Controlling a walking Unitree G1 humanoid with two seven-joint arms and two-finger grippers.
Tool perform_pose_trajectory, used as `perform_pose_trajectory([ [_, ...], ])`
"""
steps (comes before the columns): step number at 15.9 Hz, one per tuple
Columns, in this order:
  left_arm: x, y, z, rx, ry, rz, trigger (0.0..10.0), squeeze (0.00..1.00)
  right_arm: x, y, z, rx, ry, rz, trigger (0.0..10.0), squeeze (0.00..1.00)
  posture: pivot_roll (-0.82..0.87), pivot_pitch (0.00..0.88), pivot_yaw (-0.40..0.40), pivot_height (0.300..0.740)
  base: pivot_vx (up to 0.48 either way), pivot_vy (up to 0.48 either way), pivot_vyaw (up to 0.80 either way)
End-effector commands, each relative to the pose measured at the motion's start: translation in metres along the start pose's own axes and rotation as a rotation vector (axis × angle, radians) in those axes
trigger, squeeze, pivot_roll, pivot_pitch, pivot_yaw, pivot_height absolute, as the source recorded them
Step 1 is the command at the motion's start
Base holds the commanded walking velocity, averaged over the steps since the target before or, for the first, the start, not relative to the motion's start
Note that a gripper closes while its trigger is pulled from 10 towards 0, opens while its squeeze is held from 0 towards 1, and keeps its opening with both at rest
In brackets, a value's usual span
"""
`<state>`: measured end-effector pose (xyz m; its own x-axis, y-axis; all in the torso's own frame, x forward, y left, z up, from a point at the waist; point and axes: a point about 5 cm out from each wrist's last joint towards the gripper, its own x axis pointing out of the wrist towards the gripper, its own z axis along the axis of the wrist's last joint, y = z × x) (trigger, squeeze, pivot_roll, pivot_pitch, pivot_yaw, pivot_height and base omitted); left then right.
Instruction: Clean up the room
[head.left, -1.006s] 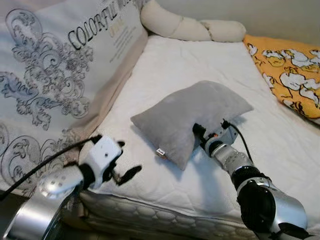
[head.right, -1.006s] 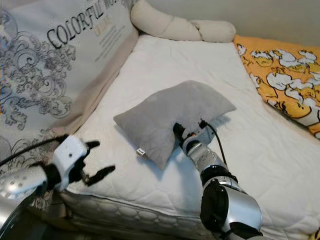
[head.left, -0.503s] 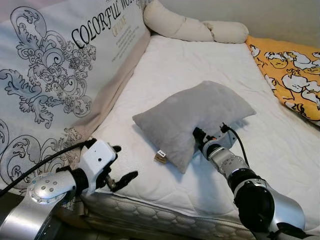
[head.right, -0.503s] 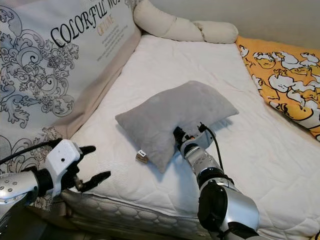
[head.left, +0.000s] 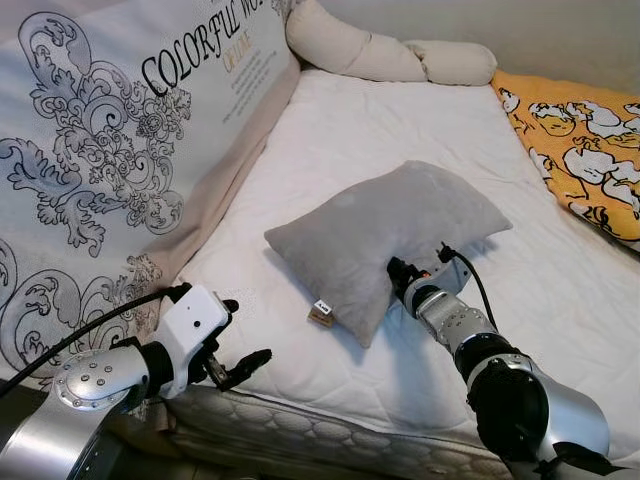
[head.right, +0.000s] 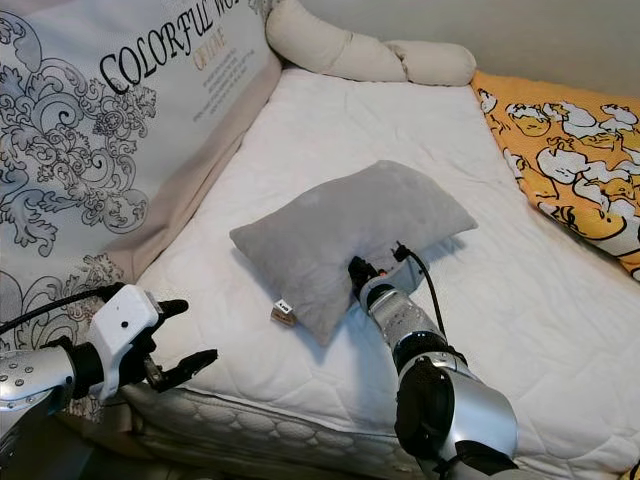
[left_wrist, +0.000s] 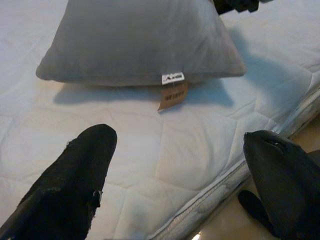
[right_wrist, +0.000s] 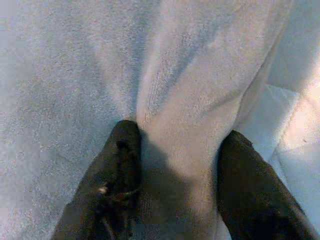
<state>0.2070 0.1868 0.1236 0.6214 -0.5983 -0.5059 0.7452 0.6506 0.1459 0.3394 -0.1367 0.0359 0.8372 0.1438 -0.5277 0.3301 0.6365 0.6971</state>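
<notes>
A grey pillow (head.left: 385, 235) with a small brown tag (left_wrist: 172, 92) lies in the middle of the white mattress (head.left: 400, 110). My right gripper (head.left: 395, 275) is shut on the pillow's near edge. The right wrist view shows a fold of the grey pillow fabric (right_wrist: 100, 60) pinched between the two black fingers (right_wrist: 122, 150). My left gripper (head.left: 243, 335) hovers open over the mattress's near left edge, well short of the pillow, with nothing between its fingers. In the left wrist view the pillow (left_wrist: 140, 40) lies ahead of this gripper (left_wrist: 180, 145).
A large printed panel with grey scrollwork and lettering (head.left: 110, 140) leans along the mattress's left side. A cream knotted bolster (head.left: 370, 55) lies at the far end. An orange patterned blanket (head.left: 580, 150) covers the right side. The mattress's front edge drops to the floor (left_wrist: 250, 225).
My left gripper has sunk a little toward the mattress's front edge. The right gripper keeps its hold on the pillow, which has barely shifted. The camera moved slightly.
</notes>
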Motion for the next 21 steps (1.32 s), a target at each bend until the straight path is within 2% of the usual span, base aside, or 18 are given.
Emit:
perform_pose_trajectory([
  [1, 0.001, 0.0, 0.002, 0.018, -0.005, -0.004, 10.0, 0.0, 0.001, 0.006, 0.0, -0.013, 0.018, 0.005, 0.0, 0.0, 0.18, 0.0, -0.053, 0.74, 0.0, 0.0, 0.0],
  [5, 0.004, 0.002, 0.001, 0.015, -0.006, 0.01, 10.0, 0.0, 0.001, 0.007, 0.005, -0.009, 0.003, 0.005, 0.0, 0.0, 0.18, 0.0, -0.053, 0.74, 0.0, 0.0, 0.0],
  [8, 0.002, 0.007, -0.002, -0.004, -0.014, 0.07, 10.0, 0.0, 0.001, 0.011, 0.009, -0.011, -0.004, 0.011, 0.0, 0.0, 0.17, 0.0, -0.052, 0.74, 0.0, 0.0, 0.0],
  [14, 0.004, 0.011, -0.005, -0.018, -0.029, 0.093, 10.0, 0.0, 0.001, 0.012, 0.02, -0.028, -0.017, 0.028, 0.0, 0.0, 0.13, 0.0, -0.04, 0.74, 0.0, 0.0, 0.0],
  [17, 0.007, 0.023, -0.002, -0.029, -0.032, 0.192, 10.0, 0.0, 0.001, 0.017, 0.025, -0.042, -0.026, 0.047, 0.0, 0.0, 0.12, 0.0, -0.034, 0.74, 0.0, 0.0, 0.0],
  [19, 0.008, 0.032, -0.001, -0.042, -0.044, 0.259, 10.0, 0.0, 0.001, 0.029, 0.028, -0.059, -0.025, 0.09, 0.0, 0.0, 0.11, 0.0, -0.032, 0.74, 0.0, 0.0, 0.0],
  [20, 0.006, 0.046, 0.004, -0.064, -0.072, 0.359, 10.0, 0.0, 0.002, 0.055, 0.03, -0.108, -0.005, 0.206, 0.0, 0.0, 0.11, 0.0, -0.032, 0.74, 0.0, 0.0, 0.0],
  [21, 0.004, 0.053, 0.006, -0.076, -0.086, 0.408, 10.0, 0.0, 0.002, 0.068, 0.031, -0.136, 0.009, 0.266, 0.0, 0.0, 0.11, 0.0, -0.032, 0.74, 0.0, 0.0, 0.0],
])
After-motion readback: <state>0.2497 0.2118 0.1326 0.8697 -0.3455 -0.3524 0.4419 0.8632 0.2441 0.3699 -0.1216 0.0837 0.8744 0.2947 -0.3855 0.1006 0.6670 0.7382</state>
